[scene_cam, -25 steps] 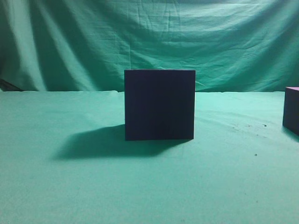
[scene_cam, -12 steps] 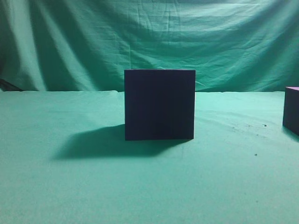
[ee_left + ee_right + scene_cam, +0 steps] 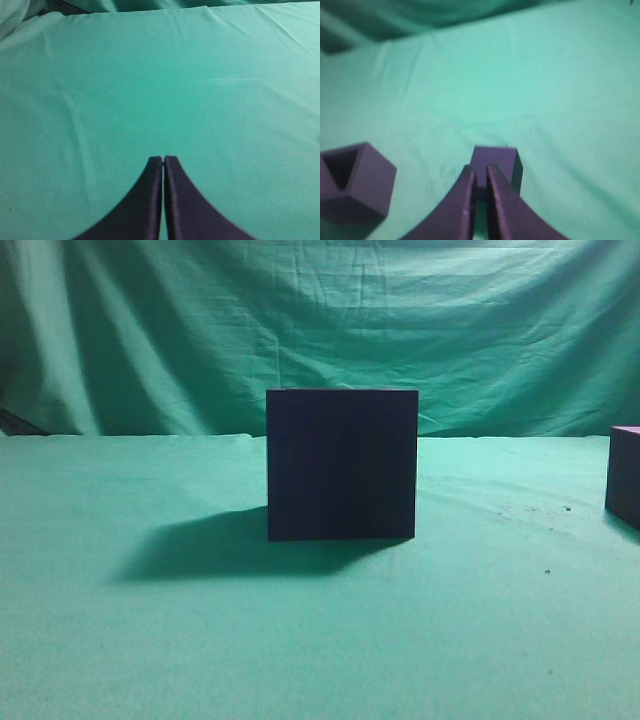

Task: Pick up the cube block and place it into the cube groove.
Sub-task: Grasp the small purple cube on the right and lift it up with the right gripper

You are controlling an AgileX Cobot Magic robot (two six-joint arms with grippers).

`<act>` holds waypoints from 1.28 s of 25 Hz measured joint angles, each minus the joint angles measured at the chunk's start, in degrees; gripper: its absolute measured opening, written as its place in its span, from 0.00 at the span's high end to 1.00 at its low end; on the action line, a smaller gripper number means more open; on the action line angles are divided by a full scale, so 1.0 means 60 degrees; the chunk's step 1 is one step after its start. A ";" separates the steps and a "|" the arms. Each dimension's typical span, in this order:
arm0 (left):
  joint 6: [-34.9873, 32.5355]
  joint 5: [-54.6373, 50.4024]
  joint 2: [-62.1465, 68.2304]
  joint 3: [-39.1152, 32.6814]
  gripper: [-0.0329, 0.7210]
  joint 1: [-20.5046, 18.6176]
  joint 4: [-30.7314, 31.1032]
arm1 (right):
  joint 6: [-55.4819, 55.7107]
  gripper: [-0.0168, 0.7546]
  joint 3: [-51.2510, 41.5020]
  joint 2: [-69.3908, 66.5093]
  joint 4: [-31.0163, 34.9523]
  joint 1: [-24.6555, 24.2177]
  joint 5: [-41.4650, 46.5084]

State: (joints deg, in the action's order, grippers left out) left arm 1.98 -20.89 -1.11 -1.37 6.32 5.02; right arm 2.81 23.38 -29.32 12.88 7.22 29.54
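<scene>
The cube groove [image 3: 341, 464], a large dark box, stands mid-table in the exterior view. In the right wrist view [image 3: 355, 182] it sits at the lower left and shows a hollow in its top. The cube block [image 3: 624, 478] is cut by the right edge of the exterior view. In the right wrist view the cube block [image 3: 496, 157] lies on the cloth just beyond my right gripper [image 3: 481, 171]. Its fingers are almost together, with a narrow gap and nothing held. My left gripper [image 3: 163, 159] is shut and empty over bare cloth. Neither gripper shows in the exterior view.
Green cloth [image 3: 200, 640] covers the table and hangs as a backdrop [image 3: 320, 320] behind it. The cube groove casts a shadow [image 3: 200, 545] to its left. A few dark specks [image 3: 547, 571] lie on the cloth at the right.
</scene>
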 joint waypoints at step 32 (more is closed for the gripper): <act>0.0000 0.0000 0.0000 0.0000 0.96 0.0000 0.0000 | 0.2123 0.18 0.6246 -1.0303 -0.2186 0.1594 0.4365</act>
State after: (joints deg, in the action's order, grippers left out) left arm 1.98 -20.89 -1.11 -1.37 6.32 5.02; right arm 15.55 60.86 -91.13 -0.23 16.79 55.73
